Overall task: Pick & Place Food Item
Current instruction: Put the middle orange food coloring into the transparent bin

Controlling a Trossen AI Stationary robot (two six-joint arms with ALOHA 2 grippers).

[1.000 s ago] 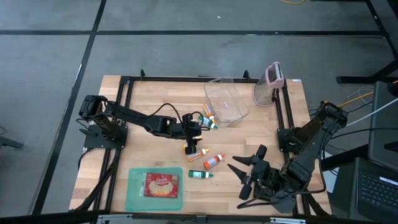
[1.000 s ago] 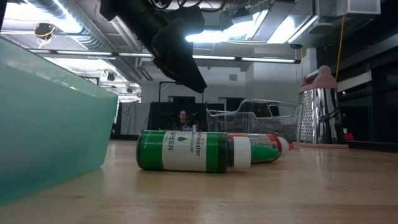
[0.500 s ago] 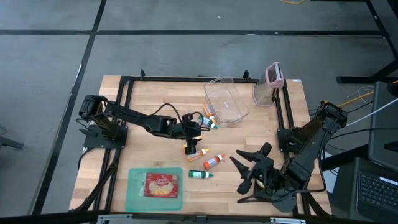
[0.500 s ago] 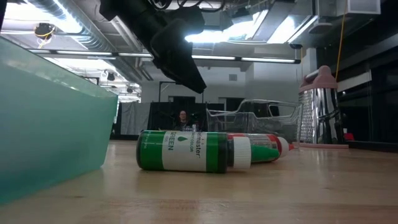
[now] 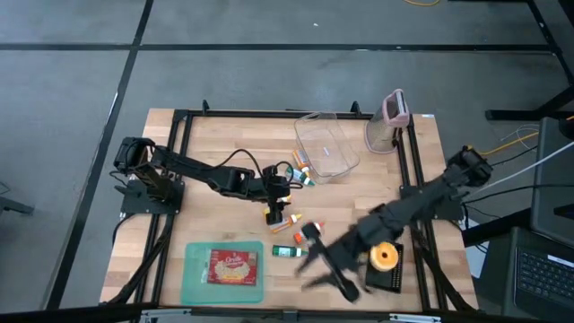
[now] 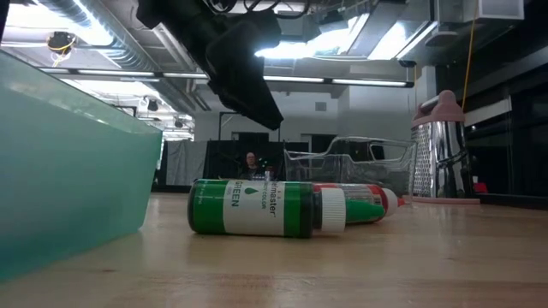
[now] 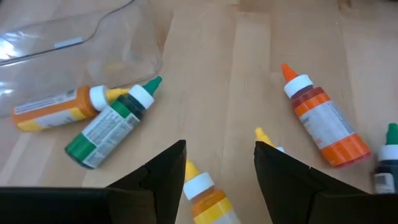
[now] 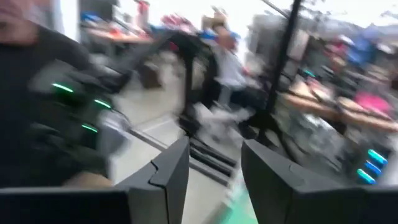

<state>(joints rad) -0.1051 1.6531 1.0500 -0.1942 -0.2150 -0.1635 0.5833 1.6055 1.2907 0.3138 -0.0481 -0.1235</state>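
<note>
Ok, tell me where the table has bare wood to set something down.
Bare wood: between the left arm and the teal tray; also below the grater. Crowded: the bottles by the clear container.

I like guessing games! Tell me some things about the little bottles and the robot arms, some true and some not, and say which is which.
1. The clear plastic tub has bottles inside it. False: nothing shows in it; the nearest bottles lie just outside its wall.
2. The left gripper is open, with a yellow bottle below its fingers. True.
3. The teal tray holds a red-and-yellow food packet. True.
4. The green bottle in the low view stands upright. False: it lies on its side.
5. The right gripper is parked at the table's right edge. False: it reaches over the table's middle, near the green bottle.
</note>
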